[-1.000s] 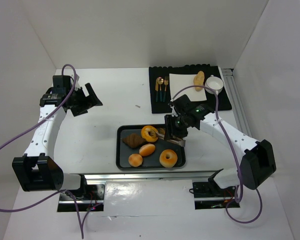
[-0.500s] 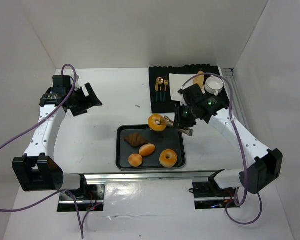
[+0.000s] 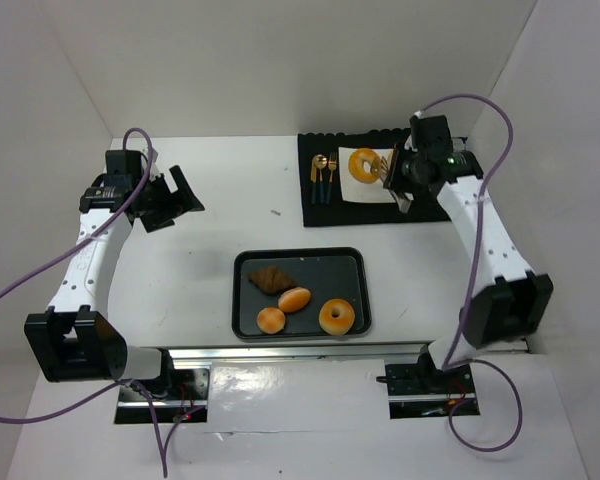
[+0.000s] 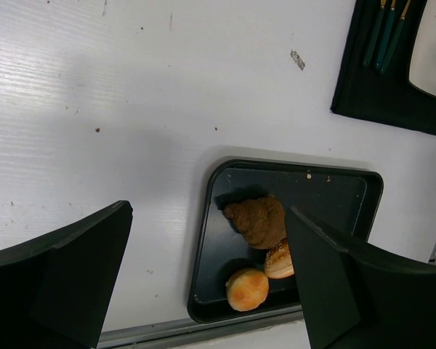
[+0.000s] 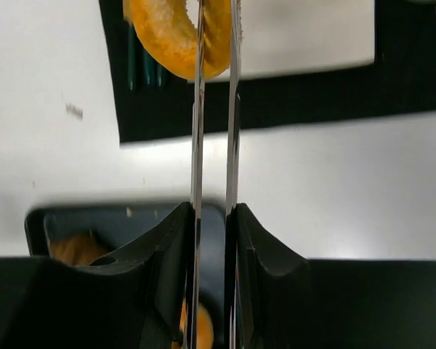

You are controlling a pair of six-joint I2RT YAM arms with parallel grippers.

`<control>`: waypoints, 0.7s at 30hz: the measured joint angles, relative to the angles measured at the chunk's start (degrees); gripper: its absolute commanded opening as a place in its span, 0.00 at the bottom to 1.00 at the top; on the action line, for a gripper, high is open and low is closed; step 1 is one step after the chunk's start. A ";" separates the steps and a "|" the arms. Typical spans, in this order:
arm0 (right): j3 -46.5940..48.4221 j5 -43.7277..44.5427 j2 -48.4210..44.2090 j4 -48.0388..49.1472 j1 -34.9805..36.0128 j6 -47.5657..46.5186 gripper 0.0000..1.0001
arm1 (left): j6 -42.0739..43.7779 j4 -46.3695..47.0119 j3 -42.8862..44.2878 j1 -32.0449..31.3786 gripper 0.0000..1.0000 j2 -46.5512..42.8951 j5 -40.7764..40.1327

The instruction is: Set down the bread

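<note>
Over the white napkin (image 3: 355, 190), beside the cutlery (image 3: 324, 175): ring doughnut (image 3: 364, 164).
Right jaws clench metal tongs (image 5: 198, 109) pinching its rim beyond their tips; left jaws released, far across bare tabletop (image 3: 240, 200).

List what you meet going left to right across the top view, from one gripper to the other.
left gripper → croissant → roll → held donut → tongs → right gripper
</note>
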 measured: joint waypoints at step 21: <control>16.00 -2.25 30.64 15.85 -3.15 5.49 0.31 | 0.00 0.04 0.26 0.00 1.00 2.29 0.37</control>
